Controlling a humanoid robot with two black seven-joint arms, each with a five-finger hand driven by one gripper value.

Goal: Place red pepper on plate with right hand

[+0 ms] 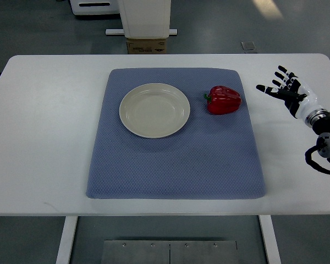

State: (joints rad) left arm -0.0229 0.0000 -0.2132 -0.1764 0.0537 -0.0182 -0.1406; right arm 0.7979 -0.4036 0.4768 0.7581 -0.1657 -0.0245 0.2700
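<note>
A red pepper lies on its side on the blue mat, its green stem pointing left toward the plate. The cream plate sits empty on the mat's upper left part, a short gap left of the pepper. My right hand comes in from the right edge over the white table, to the right of the mat and apart from the pepper. Its fingers are spread and hold nothing. The left arm does not show.
The white table carries the mat in its middle. Beyond its far edge stand a white pedestal and a cardboard box on the grey floor.
</note>
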